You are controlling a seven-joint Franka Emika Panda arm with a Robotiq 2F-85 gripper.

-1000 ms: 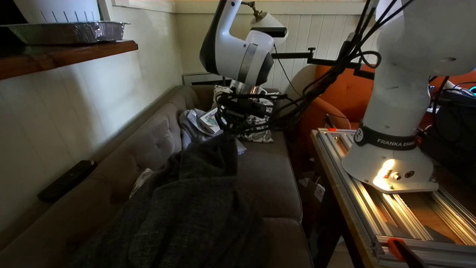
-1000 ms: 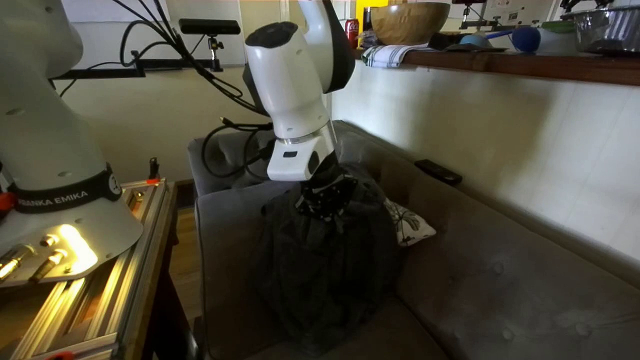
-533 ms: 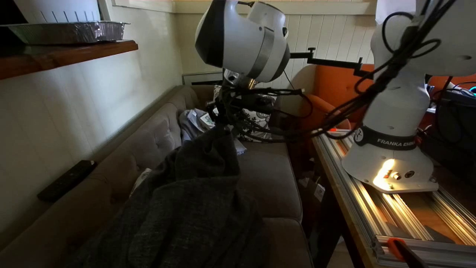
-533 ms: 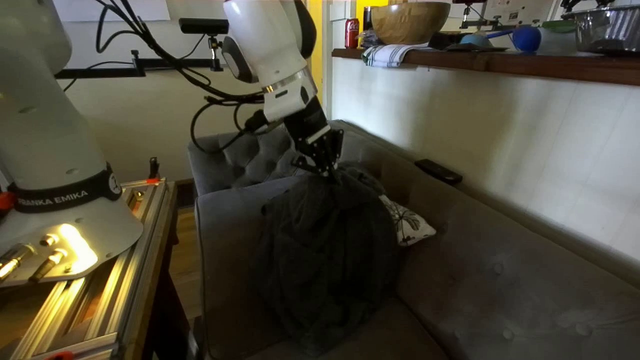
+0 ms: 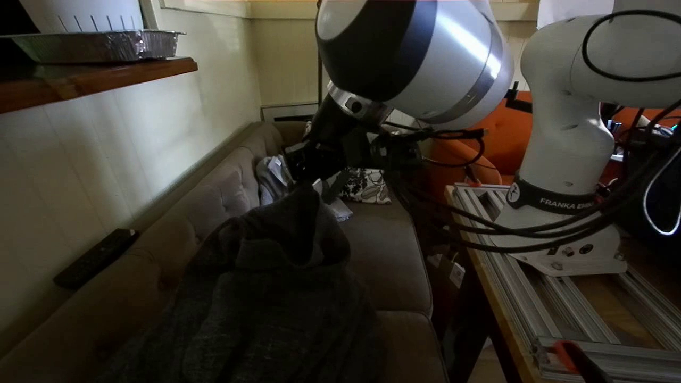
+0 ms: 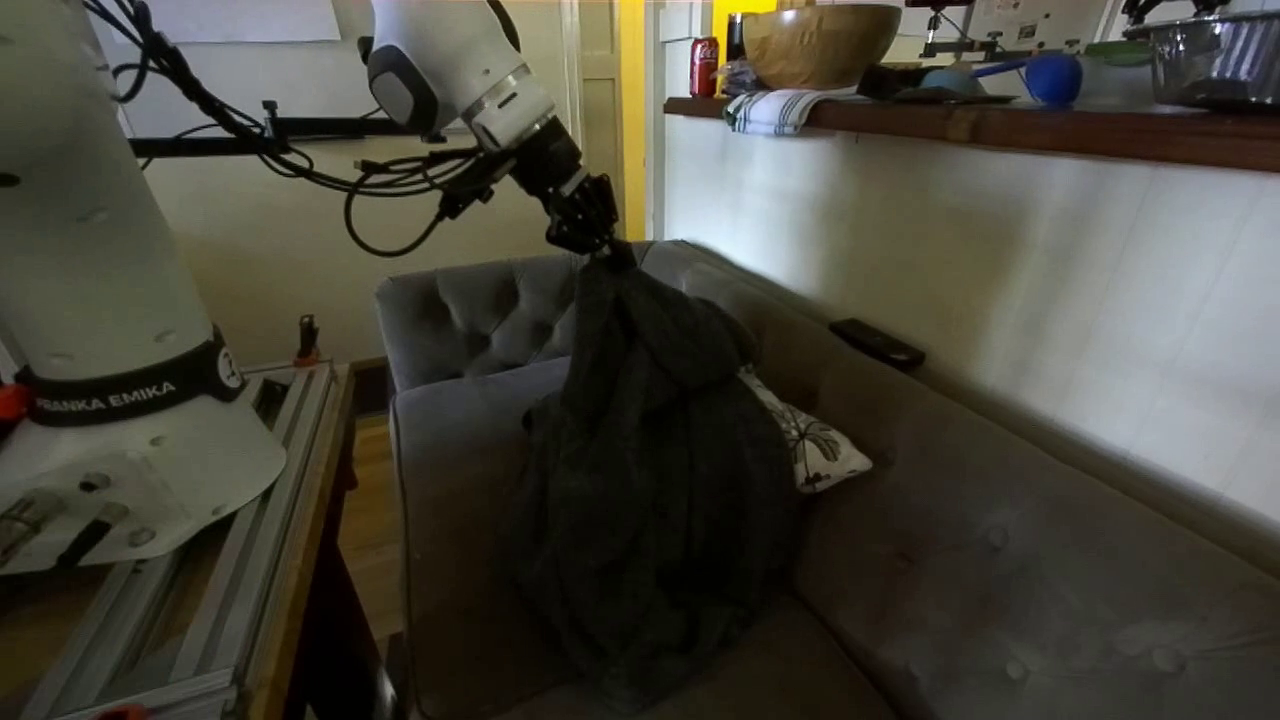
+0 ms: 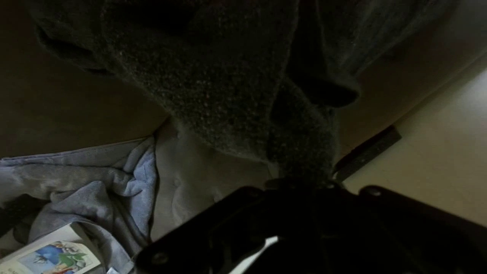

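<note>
A dark grey blanket [image 5: 276,298] lies heaped over the sofa in both exterior views, also here [image 6: 660,500]. My gripper [image 6: 606,246] is shut on a top fold of it and pulls that fold up into a peak above the seat. The lower part of the blanket still rests on the sofa. In the wrist view the fingertips [image 7: 300,184] pinch the narrow gathered end of the blanket [image 7: 228,87]. In an exterior view the fingertips are dark and hard to make out at the blanket's peak [image 5: 303,191]. What lies under the blanket is hidden.
The sofa [image 6: 960,520] runs along the wall. A patterned pillow [image 6: 815,440] leans beside the blanket. A black remote-like object [image 6: 877,343] lies on the sofa back. A light grey blanket [image 7: 95,198] and a book [image 7: 57,258] lie nearby. A wooden shelf [image 6: 1000,125] overhangs.
My gripper was low over the blanket, already shut on its top. It has risen and moved toward the first exterior camera, and the blanket's top is drawn up with it.
</note>
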